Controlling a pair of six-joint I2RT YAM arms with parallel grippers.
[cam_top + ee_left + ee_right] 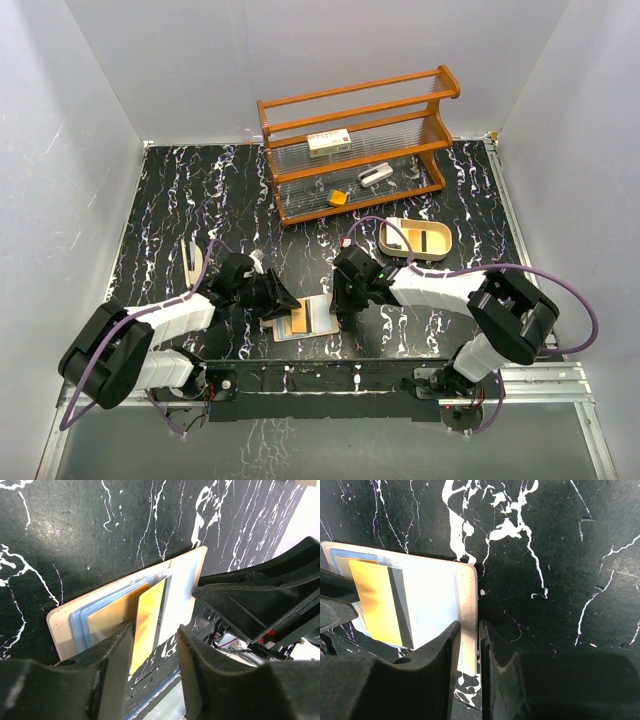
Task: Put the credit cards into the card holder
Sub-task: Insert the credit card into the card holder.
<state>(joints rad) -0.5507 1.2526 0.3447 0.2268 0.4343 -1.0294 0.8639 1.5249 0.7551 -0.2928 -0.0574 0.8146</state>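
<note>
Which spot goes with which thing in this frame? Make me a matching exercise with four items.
Things:
1. yellow card
2. white box
3. oval tray
4. orange block

Places:
A. bottom shelf of the rack
B. on the table, in front of the rack
C. inside the open left gripper, over the wallet
D. middle shelf of the rack

Pairs: 1-C; 2-D; 3-B; 4-A

Credit card [375, 600] atop card holder [440, 597]
</note>
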